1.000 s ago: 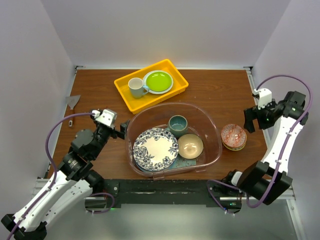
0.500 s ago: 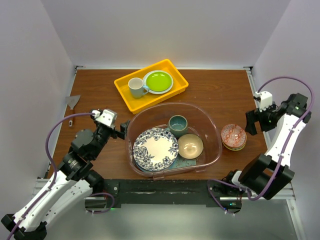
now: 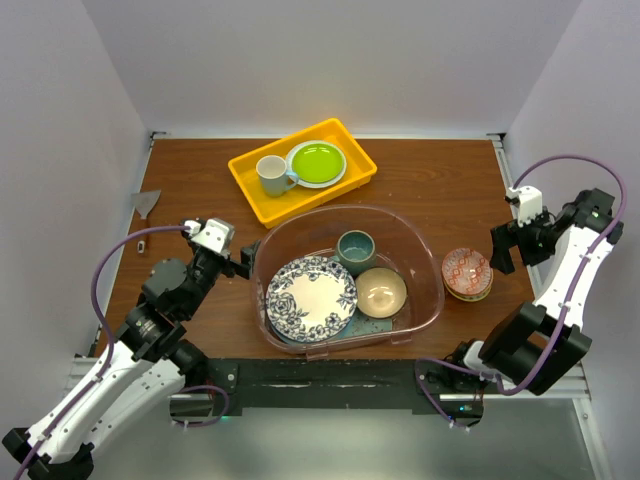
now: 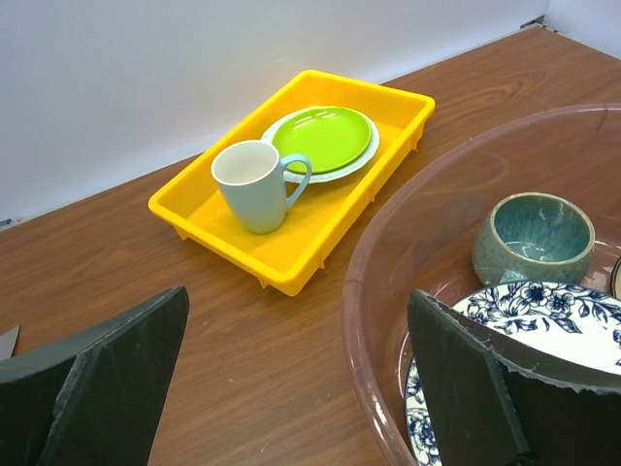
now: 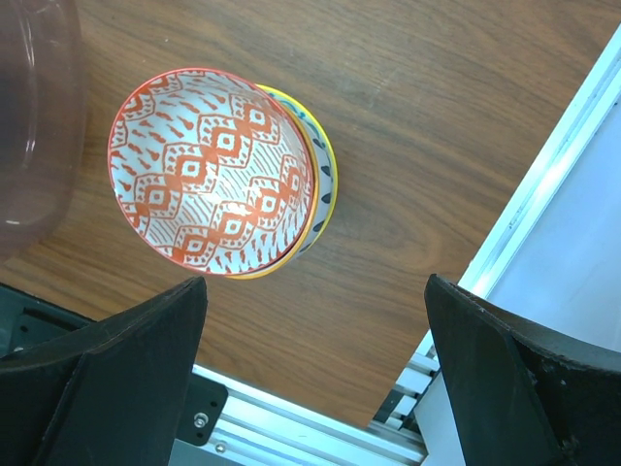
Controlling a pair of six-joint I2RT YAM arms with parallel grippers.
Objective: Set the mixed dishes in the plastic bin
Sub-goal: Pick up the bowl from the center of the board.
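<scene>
While the blue-floral plate (image 3: 311, 297), dark teal bowl (image 3: 355, 249) and tan bowl (image 3: 381, 292) lie inside the plastic bin (image 3: 425, 290), we see the red-patterned bowl (image 3: 467, 273) outside it. It sits on the bench (image 3: 450, 180) just beside the bin's wall at 3 o'clock, nested in a yellow-rimmed bowl (image 5: 325, 194). Our right gripper (image 3: 500, 250) hovers at that stack's 3 o'clock, spread wide and empty. Our left gripper (image 3: 245, 262) sits just beside the bin's rim at 9 o'clock, likewise spread and empty. At the bin's 11 o'clock, a yellow tray (image 3: 245, 185) carries a white mug (image 3: 271, 175) and a lime-green plate (image 3: 316, 162).
</scene>
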